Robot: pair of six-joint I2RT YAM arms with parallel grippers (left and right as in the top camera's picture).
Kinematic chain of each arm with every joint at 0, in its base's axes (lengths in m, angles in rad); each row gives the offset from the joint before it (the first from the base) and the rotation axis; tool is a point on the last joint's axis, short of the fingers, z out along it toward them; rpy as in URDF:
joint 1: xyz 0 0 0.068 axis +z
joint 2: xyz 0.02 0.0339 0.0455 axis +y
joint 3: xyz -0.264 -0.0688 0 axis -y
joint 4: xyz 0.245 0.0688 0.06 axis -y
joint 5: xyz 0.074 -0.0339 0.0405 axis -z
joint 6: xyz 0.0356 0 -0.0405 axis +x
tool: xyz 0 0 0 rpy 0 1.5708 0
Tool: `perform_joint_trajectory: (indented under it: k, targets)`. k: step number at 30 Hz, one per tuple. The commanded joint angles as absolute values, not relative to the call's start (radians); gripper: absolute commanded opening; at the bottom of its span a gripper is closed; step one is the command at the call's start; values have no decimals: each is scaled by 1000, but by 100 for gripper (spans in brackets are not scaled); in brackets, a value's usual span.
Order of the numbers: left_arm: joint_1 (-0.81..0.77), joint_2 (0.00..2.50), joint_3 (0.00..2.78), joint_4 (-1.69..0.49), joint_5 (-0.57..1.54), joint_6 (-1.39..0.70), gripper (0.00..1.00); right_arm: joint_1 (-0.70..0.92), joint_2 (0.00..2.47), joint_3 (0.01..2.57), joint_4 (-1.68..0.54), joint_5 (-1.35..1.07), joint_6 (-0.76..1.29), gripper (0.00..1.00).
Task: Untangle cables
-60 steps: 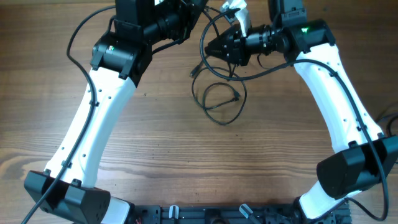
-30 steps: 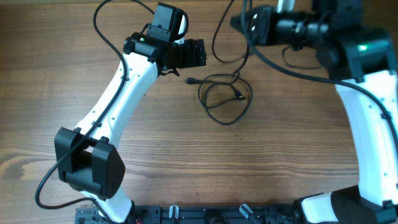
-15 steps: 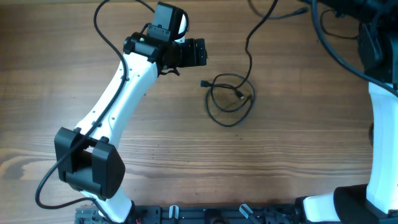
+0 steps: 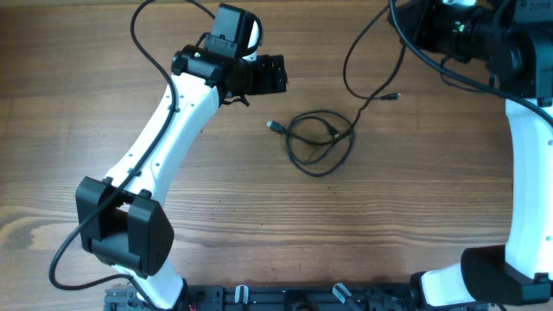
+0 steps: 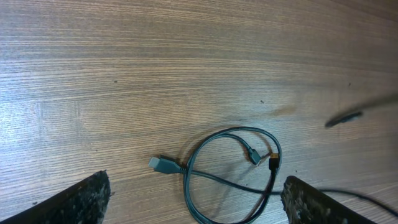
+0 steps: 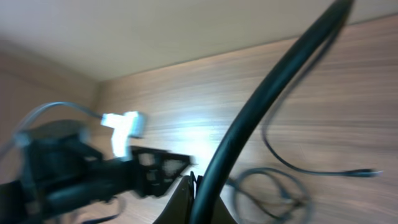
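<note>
A looped black cable (image 4: 320, 144) lies mid-table, with one plug (image 4: 275, 126) of my right gripper's cable pointing left. My left gripper (image 4: 270, 75) hovers up-left of it, open and holding nothing; in the left wrist view the loop (image 5: 231, 177) lies between and beyond its fingers (image 5: 78, 200). My right gripper (image 4: 413, 24) is raised at the top right, shut on a second thin cable (image 4: 348, 69), which hangs down in a curve to a free plug end (image 4: 393, 97) right of the loop. The right wrist view shows that cable (image 6: 273, 87) running out of the shut gripper (image 6: 198, 200).
Wooden table (image 4: 259, 216) all around the loop. The white left arm (image 4: 164, 138) crosses the left half and the right arm (image 4: 527, 173) stands along the right edge. Thick arm wires (image 4: 160, 13) arc above the left wrist.
My right gripper has swung right and up with its cable, drawing that cable out of the loop. The loop shifted slightly. The left arm has held still over the last second.
</note>
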State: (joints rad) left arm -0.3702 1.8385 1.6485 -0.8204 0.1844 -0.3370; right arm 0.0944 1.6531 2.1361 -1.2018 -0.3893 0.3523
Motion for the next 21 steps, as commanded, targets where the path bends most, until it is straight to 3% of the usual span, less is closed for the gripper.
perform_joint_trajectory:
  k: [1, 5, 13, 15, 21]
  targets:
    - [-366, 1835, 1648, -825, 193, -318, 90, 93, 1657, 2147, -1289, -59, 291, 4]
    - [-366, 1835, 1648, -826, 193, -318, 90, 89, 1655, 2156, -1285, 20, 234, 4]
    - [-366, 1835, 1648, -828, 192, -318, 90, 92, 1651, 2411, -1047, -417, -6, 4]
    - [-366, 1835, 1648, -828, 193, -318, 90, 92, 1651, 2442, -998, -488, -4, 4]
    - [-371, 1835, 1648, -828, 193, -317, 90, 90, 1643, 2452, -962, -368, 210, 4]
